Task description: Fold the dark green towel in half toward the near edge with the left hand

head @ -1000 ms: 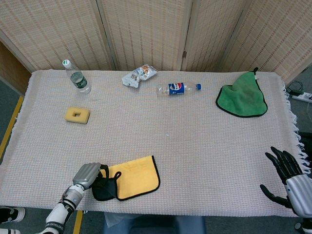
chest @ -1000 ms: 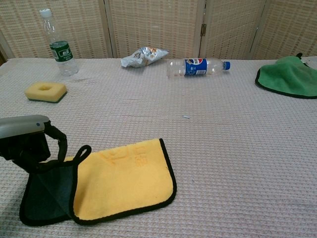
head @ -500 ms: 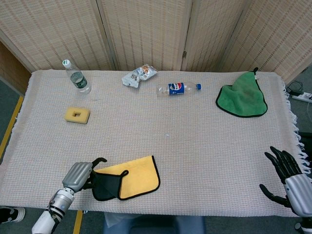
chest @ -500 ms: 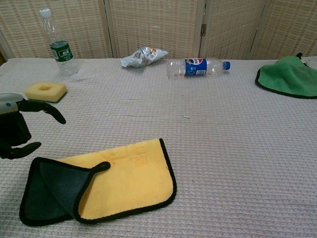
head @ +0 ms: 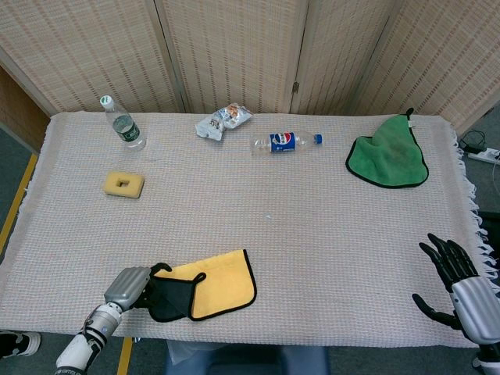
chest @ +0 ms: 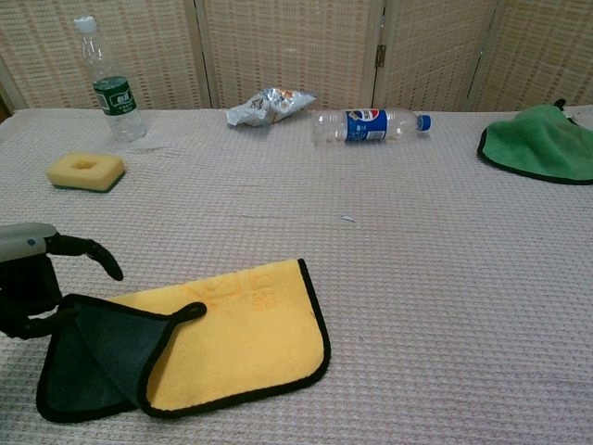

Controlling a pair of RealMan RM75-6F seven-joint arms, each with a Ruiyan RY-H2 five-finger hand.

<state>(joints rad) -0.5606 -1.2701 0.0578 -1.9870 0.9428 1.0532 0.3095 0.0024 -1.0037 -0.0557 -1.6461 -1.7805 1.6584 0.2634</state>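
The towel (head: 215,283) (chest: 246,329) lies near the table's front edge at the left, yellow side up. Its dark green left corner (chest: 102,357) is turned over on itself. My left hand (head: 126,287) (chest: 28,278) sits at the towel's left edge with its fingers apart. One finger (chest: 91,251) reaches out above the dark flap and the thumb lies close to the towel's border; nothing is gripped. My right hand (head: 457,285) hovers with spread fingers off the table's front right corner, seen only in the head view.
A yellow sponge (head: 123,184) (chest: 85,171) and a water bottle (head: 121,125) (chest: 109,88) stand at the far left. A crumpled wrapper (head: 221,121) and a lying Pepsi bottle (head: 283,142) (chest: 366,124) are at the back. A bright green cloth (head: 388,156) (chest: 542,144) lies far right.
My left hand let go of the towel's corner and the dark flap dropped flat. The hand pulled away left, then came back to the towel's left edge.
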